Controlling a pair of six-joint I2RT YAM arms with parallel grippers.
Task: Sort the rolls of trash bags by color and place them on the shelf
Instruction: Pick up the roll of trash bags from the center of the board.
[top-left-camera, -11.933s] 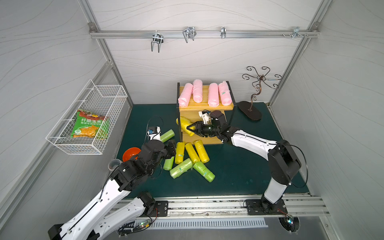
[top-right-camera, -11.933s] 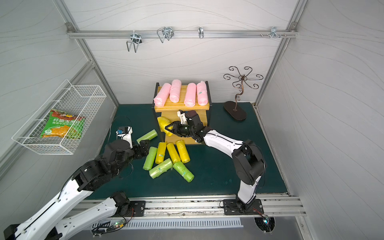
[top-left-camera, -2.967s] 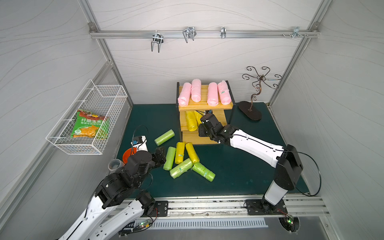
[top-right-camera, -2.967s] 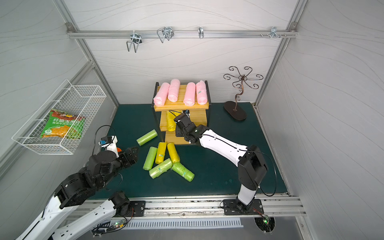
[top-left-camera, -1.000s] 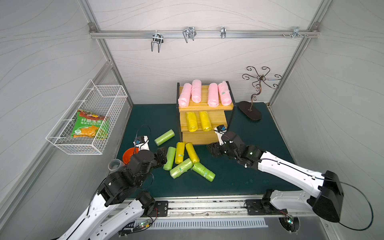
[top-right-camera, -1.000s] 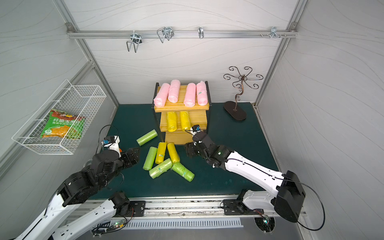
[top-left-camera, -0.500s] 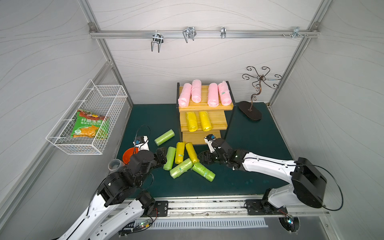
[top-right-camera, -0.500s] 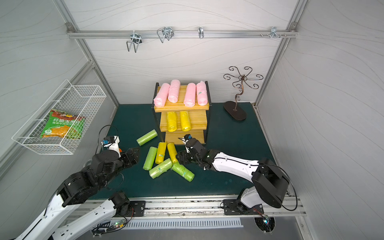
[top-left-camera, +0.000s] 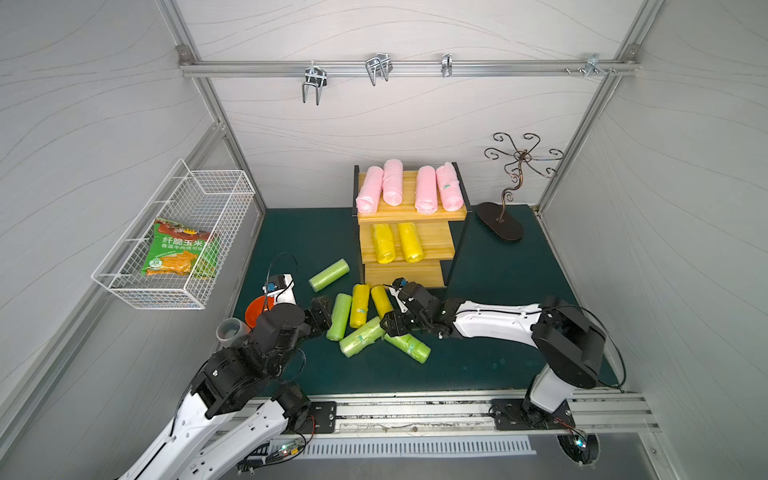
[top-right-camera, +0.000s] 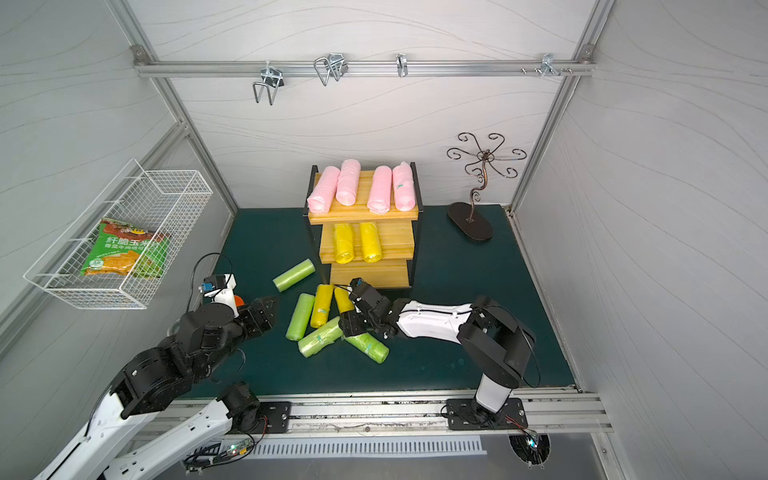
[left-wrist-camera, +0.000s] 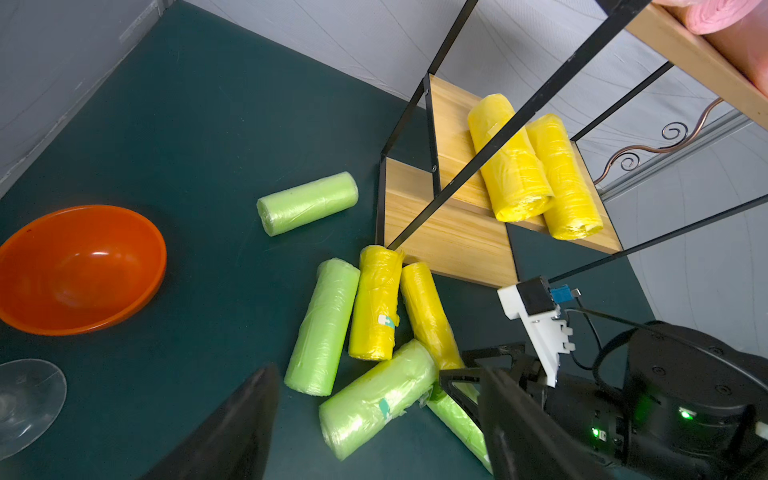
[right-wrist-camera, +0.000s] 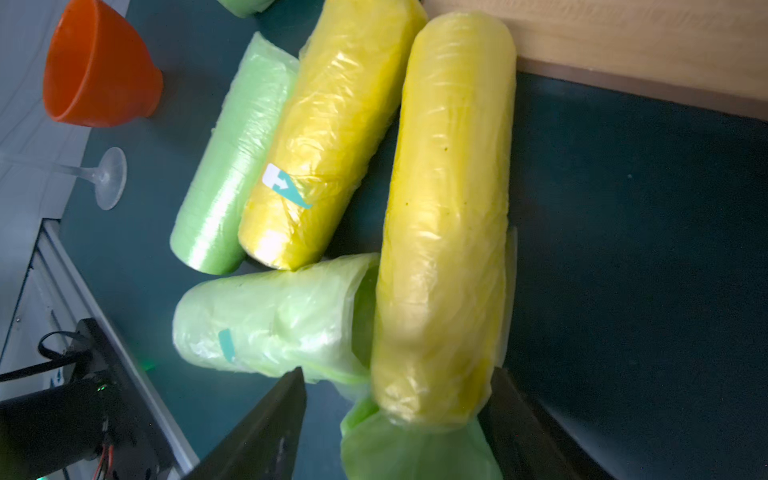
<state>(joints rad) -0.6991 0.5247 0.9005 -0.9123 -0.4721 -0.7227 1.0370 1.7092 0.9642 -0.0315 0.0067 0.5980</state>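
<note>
Right claw (right-wrist-camera: 397, 372), spread wide, straddles one loose yellow roll (right-wrist-camera: 446, 208)

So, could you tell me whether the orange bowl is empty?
Empty: the left wrist view looks straight into the orange bowl; nothing lies inside.

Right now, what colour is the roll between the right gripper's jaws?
Yellow. The roll sits between the right gripper's open jaws; clearest in right wrist view.

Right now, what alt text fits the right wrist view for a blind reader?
Two open black jaws flank the end of a yellow roll on a dark green mat. Beside it lie another yellow roll, green rolls and an orange bowl.
</note>
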